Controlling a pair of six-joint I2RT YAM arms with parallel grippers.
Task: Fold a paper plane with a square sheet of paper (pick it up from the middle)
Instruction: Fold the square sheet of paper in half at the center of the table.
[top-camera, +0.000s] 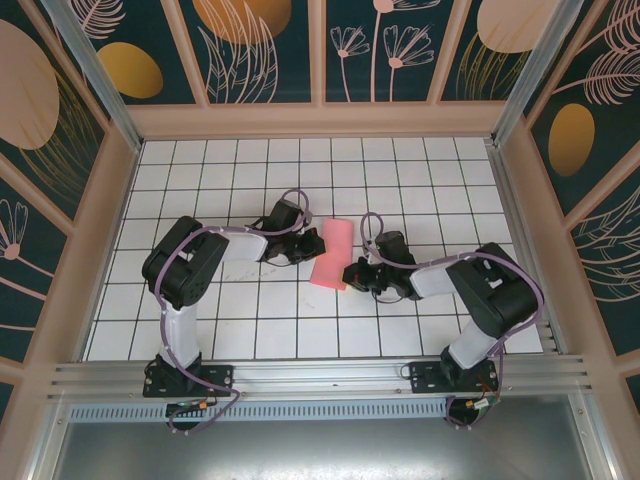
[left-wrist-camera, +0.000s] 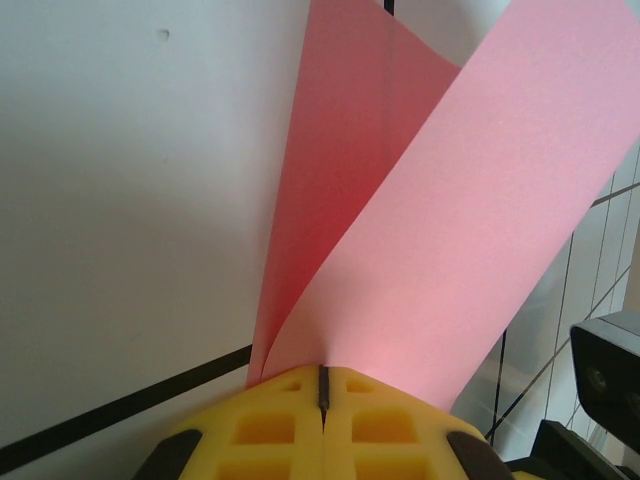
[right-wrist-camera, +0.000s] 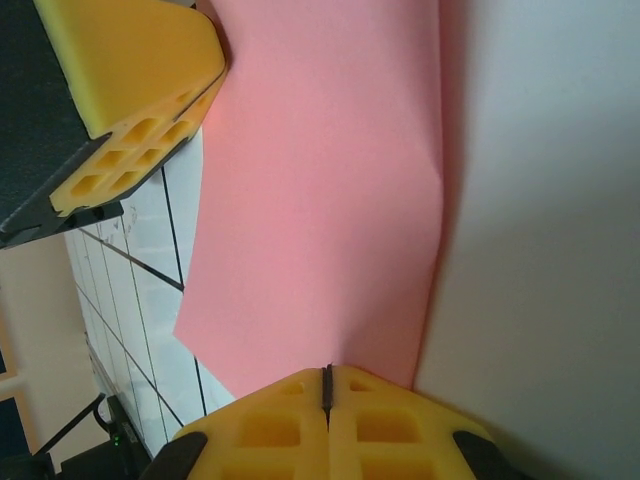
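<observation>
Top external view: the pink sheet (top-camera: 333, 255) is sitting mid-surface (top-camera: 250, 330), doubled over into a loose strip between the two arms. The left hand (top-camera: 303, 250) is meeting its left long edge. The right hand (top-camera: 352, 273) is meeting its near right end.

Left wrist view: the left hand (left-wrist-camera: 322, 388) is showing its jaws pressed together, clamping the sheet (left-wrist-camera: 450, 250) right at the seam. Two layers are leaving the pinch, one sitting lower and the other arcing over it with a gap between them. So the fold is being formed, not creased flat.

Right wrist view: the right hand (right-wrist-camera: 326, 385) is likewise closed tight on the edge of the sheet (right-wrist-camera: 320, 200). The left hand (right-wrist-camera: 130, 90) is showing at the far side of the paper. A soft bend is running down the sheet's right side.

My read: this is looking like the first half-fold, the centre crease. No nose folds or wings are showing, so the task is looking early.

The next move is calling for:
- bringing the upper layer down square onto the lower one, with corners matching
- pressing along the bend to set the crease

Risk: with both hands pinching thin paper, pulling against each other is likely skewing or tearing it. One hand should probably be anchoring while the other lets go and presses.
</observation>
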